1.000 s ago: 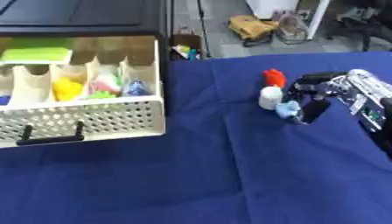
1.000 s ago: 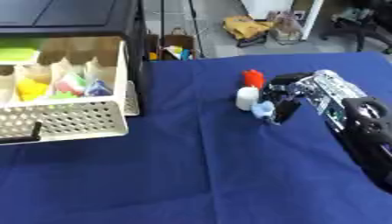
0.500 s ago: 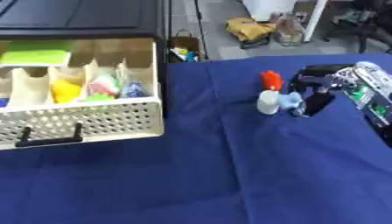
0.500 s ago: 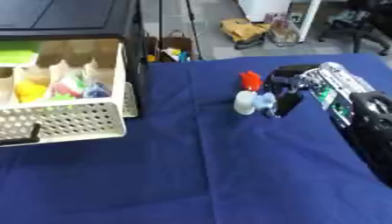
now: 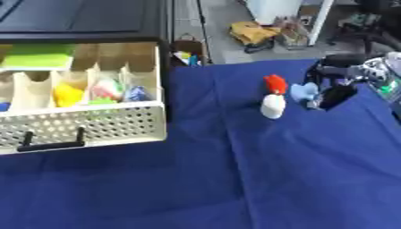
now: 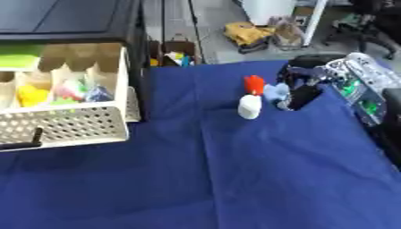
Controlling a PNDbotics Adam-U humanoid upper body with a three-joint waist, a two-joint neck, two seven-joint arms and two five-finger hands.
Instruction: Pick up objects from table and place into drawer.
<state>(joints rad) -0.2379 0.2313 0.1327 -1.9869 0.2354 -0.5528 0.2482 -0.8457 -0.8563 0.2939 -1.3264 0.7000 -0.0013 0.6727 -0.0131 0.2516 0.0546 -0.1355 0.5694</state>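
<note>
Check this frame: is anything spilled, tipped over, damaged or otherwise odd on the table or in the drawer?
Nothing stands out. The drawer is pulled open with small items sorted in its compartments. The white object and red object sit clustered on the blue cloth, and the light blue object is held in the right robot hand.

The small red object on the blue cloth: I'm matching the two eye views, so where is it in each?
Left eye view: small red object, right of centre, above the white piece.
Right eye view: upper centre-right, same stack.
Shared landmark: the cream perforated drawer at the left.
</note>
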